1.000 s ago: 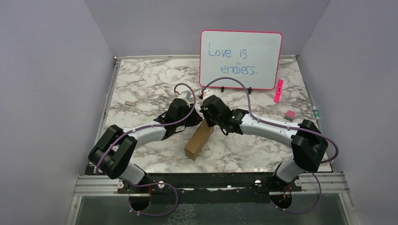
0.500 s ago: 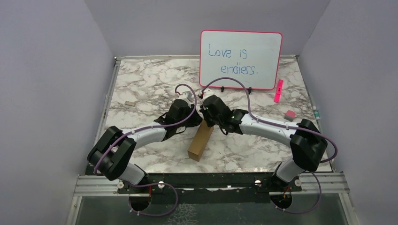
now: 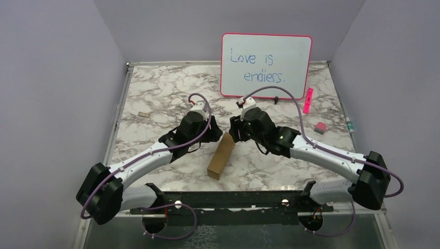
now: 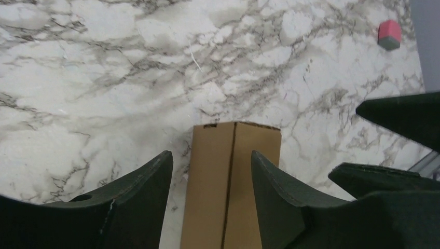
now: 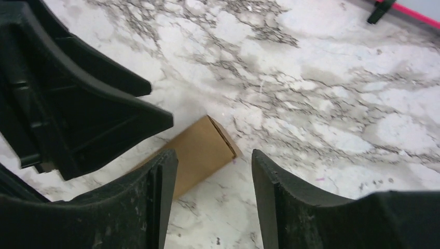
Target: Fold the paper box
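We see the box [image 3: 220,155] pointing from bottom centre up-right. Left gripper [image 4: 211,154] and right gripper [image 5: 214,153] both gape, empty. Wrist views hide its lower end.

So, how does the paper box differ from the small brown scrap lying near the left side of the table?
Size: the paper box is much larger than the scrap.
Shape: the paper box is a long rectangular block with clear height; the scrap looks like a short, low piece.
Place: the paper box lies near the middle; the scrap lies alone toward the left edge.
Both are plain brown and rest on the marble table.
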`<state>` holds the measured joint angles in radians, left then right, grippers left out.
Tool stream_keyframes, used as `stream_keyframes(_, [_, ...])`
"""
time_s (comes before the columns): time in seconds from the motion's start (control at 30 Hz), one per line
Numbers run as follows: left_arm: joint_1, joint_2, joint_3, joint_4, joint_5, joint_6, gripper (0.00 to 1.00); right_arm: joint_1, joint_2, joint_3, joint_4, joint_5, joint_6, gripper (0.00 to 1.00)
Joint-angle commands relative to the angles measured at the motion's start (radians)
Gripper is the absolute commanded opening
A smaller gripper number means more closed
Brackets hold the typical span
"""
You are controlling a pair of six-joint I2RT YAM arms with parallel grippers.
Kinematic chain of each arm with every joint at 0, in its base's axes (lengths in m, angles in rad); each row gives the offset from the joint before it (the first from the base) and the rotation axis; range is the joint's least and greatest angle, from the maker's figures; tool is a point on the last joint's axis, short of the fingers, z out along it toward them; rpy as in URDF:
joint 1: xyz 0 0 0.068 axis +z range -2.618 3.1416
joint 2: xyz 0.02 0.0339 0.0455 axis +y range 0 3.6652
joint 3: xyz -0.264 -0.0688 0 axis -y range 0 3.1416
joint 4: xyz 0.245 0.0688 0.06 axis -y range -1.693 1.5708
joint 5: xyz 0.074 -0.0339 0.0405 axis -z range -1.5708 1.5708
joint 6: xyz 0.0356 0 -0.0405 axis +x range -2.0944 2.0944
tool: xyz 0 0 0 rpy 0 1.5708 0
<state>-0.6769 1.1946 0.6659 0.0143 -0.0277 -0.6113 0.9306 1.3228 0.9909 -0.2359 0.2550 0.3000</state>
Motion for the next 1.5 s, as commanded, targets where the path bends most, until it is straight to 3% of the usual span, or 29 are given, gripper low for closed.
stream_keyframes(0.0, [-0.085,-0.025,0.062,-0.16,-0.034,0.071,0.61,0.006,-0.093,-0.096,-0.006,0.109,0.081,0.65])
stream_keyframes(0.33, [-0.275,0.019,0.135,-0.255,-0.239,0.114,0.7,0.006,-0.298,-0.312,0.058,0.259,0.175,0.89])
stream_keyframes(0.5, [-0.361,0.126,0.211,-0.319,-0.368,0.13,0.75,0.007,-0.39,-0.373,0.069,0.318,0.211,0.95])
stream_keyframes(0.8, [-0.395,0.227,0.285,-0.399,-0.492,0.145,0.78,0.006,-0.483,-0.436,0.063,0.373,0.216,1.0])
stream_keyframes(1.23, [-0.384,0.245,0.276,-0.371,-0.465,0.128,0.65,0.007,-0.496,-0.452,0.059,0.388,0.216,1.0])
stream_keyframes(1.47, [-0.163,0.105,0.109,-0.101,-0.153,0.043,0.51,0.007,-0.511,-0.453,0.046,0.378,0.22,1.0])
